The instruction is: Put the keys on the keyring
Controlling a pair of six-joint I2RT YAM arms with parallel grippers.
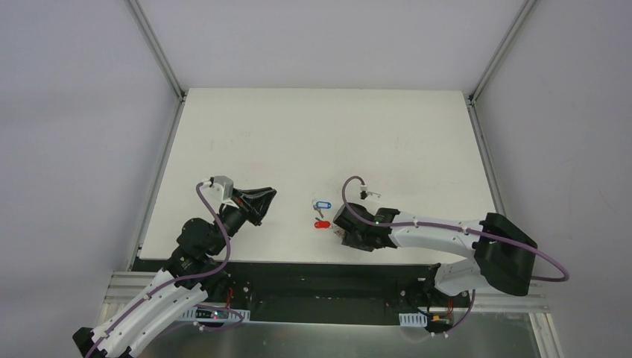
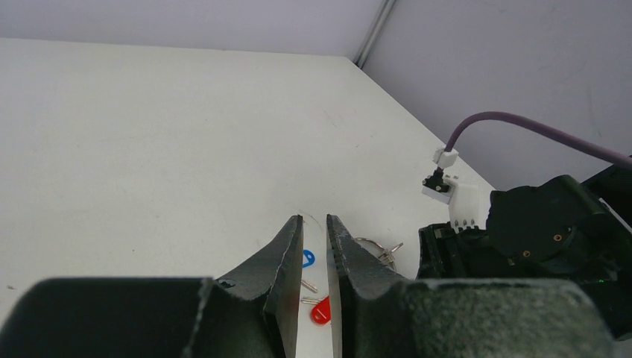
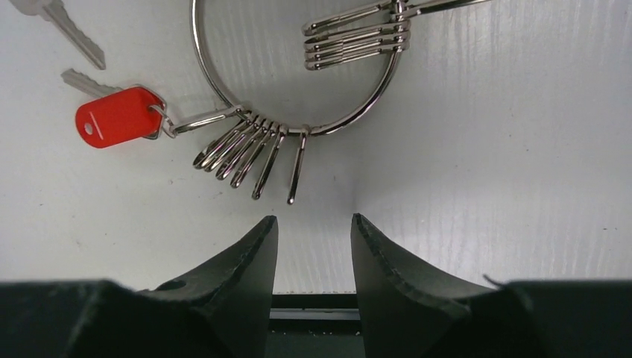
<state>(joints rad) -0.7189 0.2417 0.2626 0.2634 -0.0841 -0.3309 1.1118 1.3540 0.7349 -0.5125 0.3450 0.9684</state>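
Right claw (image 3: 313, 224) hangs open over the keyring (image 3: 344, 123), red key (image 3: 112, 117) at its left rim; left claw (image 2: 313, 222) barely parted, holding nothing.

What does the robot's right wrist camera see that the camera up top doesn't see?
Only the right wrist view shows the keyring up close, with its fan of silver clips. One clip links to the red key. Only the top view shows the head of the blue key and the left gripper. Both show the red key, the open right gripper and the white table.
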